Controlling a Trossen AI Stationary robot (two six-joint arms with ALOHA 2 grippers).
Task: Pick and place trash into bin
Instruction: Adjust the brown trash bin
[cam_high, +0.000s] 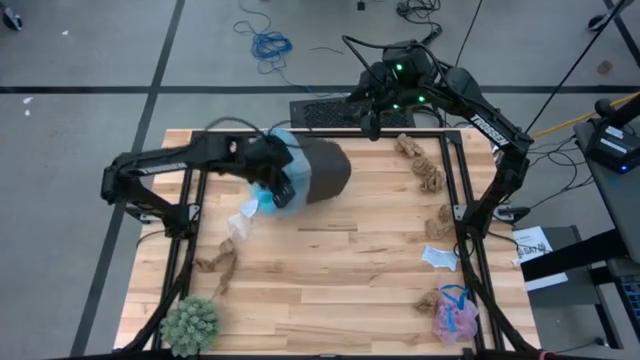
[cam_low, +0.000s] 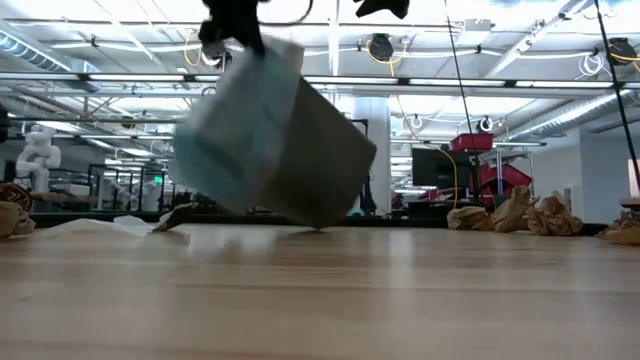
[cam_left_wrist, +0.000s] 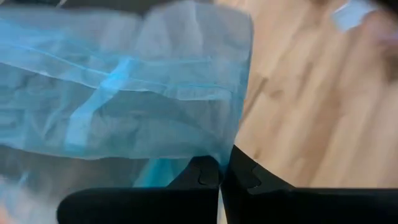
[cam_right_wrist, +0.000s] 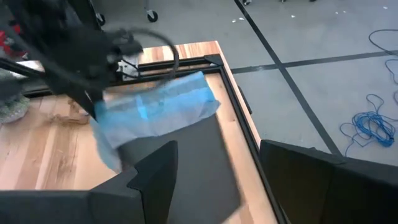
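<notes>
The bin (cam_high: 325, 172) is a dark wastebasket with a light-blue bag liner. It is tipped over, its mouth toward the table's left, in the far middle of the table. My left gripper (cam_high: 272, 172) is shut at its rim. My right gripper (cam_high: 374, 128) is open and hovers at the far edge, just beyond the bin (cam_right_wrist: 180, 155), touching nothing. Brown paper wads (cam_high: 430, 178) lie along the right side and another brown wad (cam_high: 217, 265) lies near left. White paper bits (cam_high: 438, 258) and a pink mesh puff (cam_high: 455, 315) lie near right. My left gripper (cam_left_wrist: 221, 177) pinches the bin's rim with the blue liner (cam_left_wrist: 211, 149) over it, the two fingers closed together on the edge. In the low view it comes from above (cam_low: 232, 30); the bin (cam_low: 300, 150) hangs tilted below it. Whether the bin's lower corner (cam_low: 322, 224) touches the table I cannot tell.
A round green spiky plant (cam_high: 190, 325) stands at the near left corner. White paper (cam_high: 243, 220) lies just under the bin's mouth. A black frame rail (cam_high: 455, 180) runs along the right side. Bare wood (cam_high: 330, 280) spans the middle and near part of the table.
</notes>
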